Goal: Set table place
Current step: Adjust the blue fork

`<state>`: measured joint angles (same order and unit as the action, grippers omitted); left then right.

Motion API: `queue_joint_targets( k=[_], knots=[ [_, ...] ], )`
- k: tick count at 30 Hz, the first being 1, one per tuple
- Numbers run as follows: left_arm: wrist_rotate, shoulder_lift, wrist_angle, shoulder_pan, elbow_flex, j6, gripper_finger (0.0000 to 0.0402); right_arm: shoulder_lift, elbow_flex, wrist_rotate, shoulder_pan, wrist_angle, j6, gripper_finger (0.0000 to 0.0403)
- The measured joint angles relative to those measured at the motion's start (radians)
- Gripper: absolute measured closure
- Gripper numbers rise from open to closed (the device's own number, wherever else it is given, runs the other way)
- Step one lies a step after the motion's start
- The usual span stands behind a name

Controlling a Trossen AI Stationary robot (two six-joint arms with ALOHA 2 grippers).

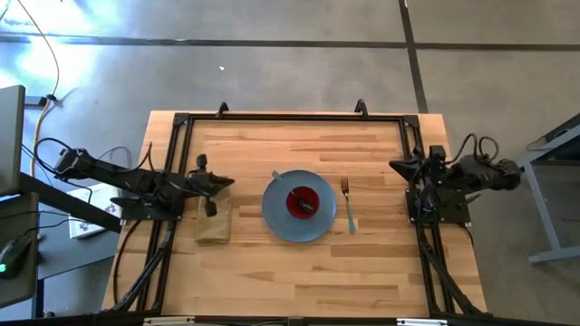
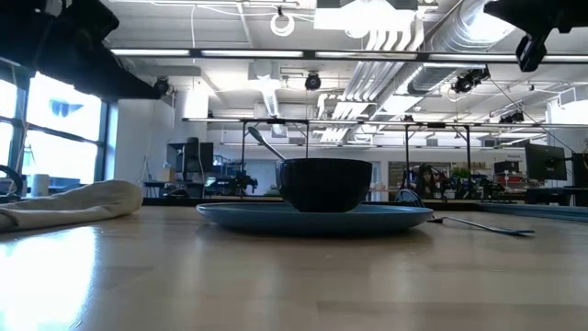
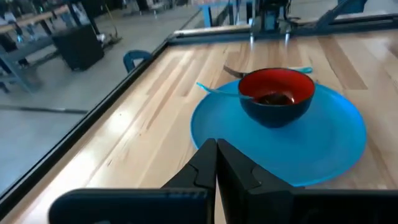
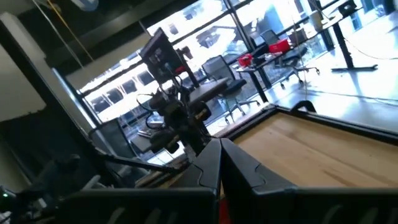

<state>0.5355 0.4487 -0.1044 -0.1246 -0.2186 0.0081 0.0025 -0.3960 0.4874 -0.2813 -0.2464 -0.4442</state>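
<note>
The round blue plate (image 1: pixel 276 217) lies flat on the wooden table (image 1: pixel 362 272), near its middle. The small red bowl (image 1: pixel 295 195) stands on the plate. The teal-handled spoon (image 1: pixel 276 177) has its head in the bowl and leans on the rim, handle pointing far-left. The fork (image 1: pixel 347 204) lies flat on the table right of the plate, tines toward the far edge. My left gripper (image 1: pixel 220 184) is shut and empty, raised left of the plate and over the tan cloth's far end. My right gripper (image 1: pixel 397 166) is shut and empty at the table's right rail.
The tan folded cloth (image 1: pixel 213 222) lies flat on the table left of the plate. The black rail frame (image 1: pixel 290 118) edges the tabletop. Bare wood shows toward the near edge and the far edge.
</note>
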Motion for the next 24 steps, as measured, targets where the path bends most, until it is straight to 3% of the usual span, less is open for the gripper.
queue_joint_targets(
  k=[6,16,24],
  knots=[
    [0.001,-0.079,0.154,0.000,0.119,0.045,0.0402,0.009,0.000,0.001,0.000,-0.032,-0.036,0.0403],
    [-0.002,-0.139,0.188,0.000,0.210,-0.008,0.0401,0.033,-0.001,0.022,0.000,-0.098,-0.178,0.0403],
    [-0.002,-0.139,0.178,0.000,0.210,-0.014,0.0401,0.324,-0.001,0.041,0.000,-0.294,-0.574,0.0403]
  ],
)
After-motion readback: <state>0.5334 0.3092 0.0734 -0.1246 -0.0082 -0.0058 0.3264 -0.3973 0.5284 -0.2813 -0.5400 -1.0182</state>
